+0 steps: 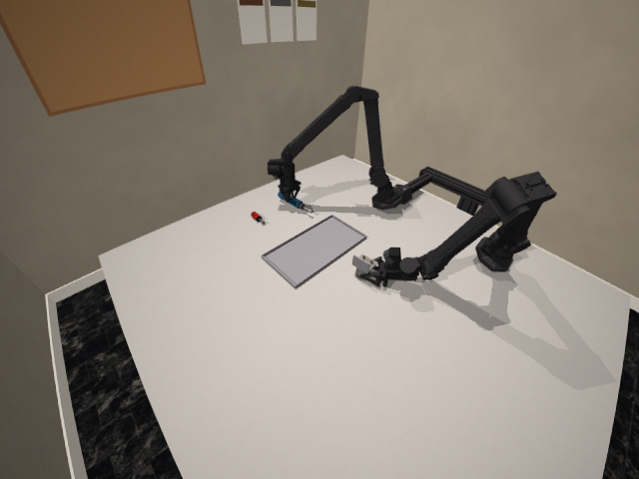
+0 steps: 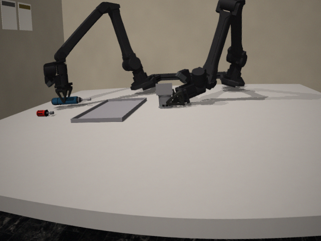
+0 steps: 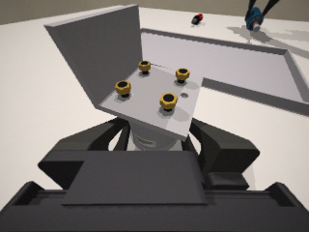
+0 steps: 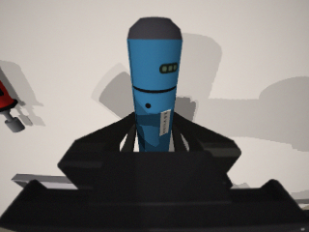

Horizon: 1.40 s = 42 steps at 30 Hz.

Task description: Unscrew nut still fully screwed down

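Note:
The joint module (image 2: 162,101) (image 3: 154,140) stands upright on the table, its body between the fingers of my left gripper (image 3: 154,115), which is shut on it. The grey bracket (image 1: 361,263) (image 2: 163,89) (image 3: 98,55) sits on top, with an upright wall and a flat plate. Several brass nuts stand on the plate, one at the front right (image 3: 168,101) and one at the back left (image 3: 145,66); I cannot tell which is fully down. My right gripper (image 2: 64,100) (image 4: 154,116) is shut on the blue nut driver (image 1: 294,202) (image 2: 73,100) (image 4: 154,63), held roughly level, low over the table.
A shallow grey tray (image 1: 279,272) (image 2: 96,120) (image 3: 217,46) lies between the module and the driver. A short red tool (image 1: 256,217) (image 2: 40,113) (image 3: 197,18) (image 4: 6,101) lies beyond the tray, near the right gripper.

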Each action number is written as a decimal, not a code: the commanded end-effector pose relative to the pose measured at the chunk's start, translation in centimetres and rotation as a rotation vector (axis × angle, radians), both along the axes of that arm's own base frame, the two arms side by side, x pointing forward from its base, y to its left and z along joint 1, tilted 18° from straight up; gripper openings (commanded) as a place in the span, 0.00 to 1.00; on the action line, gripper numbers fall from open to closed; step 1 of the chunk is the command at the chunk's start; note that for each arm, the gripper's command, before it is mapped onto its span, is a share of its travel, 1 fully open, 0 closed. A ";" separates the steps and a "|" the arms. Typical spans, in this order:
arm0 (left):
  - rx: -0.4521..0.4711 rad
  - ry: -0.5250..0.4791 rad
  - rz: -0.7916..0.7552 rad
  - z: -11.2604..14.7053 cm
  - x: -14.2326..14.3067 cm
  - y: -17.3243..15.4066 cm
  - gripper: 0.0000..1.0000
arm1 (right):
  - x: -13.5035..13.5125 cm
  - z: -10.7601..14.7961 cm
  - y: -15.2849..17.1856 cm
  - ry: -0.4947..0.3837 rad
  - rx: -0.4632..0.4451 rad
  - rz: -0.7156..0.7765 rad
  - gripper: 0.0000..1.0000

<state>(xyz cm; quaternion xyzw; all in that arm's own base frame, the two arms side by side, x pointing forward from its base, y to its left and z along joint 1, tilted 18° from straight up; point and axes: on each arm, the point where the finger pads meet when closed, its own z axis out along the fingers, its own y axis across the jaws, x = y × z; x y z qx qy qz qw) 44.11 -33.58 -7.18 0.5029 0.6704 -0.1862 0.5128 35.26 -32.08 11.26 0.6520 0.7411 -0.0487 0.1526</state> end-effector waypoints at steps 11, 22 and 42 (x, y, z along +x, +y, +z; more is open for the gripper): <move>-0.010 -0.017 -0.004 0.6 0.5 -0.5 0.59 | 0.5 -0.2 -1.0 -0.021 -0.018 0.002 0.42; -0.010 -0.017 -0.004 0.6 0.5 -0.5 0.59 | 0.4 -0.3 -1.0 -0.019 -0.017 0.005 0.42; -0.010 -0.017 -0.004 0.6 0.5 -0.5 0.59 | 0.2 -0.8 -0.9 -0.016 -0.014 0.005 0.42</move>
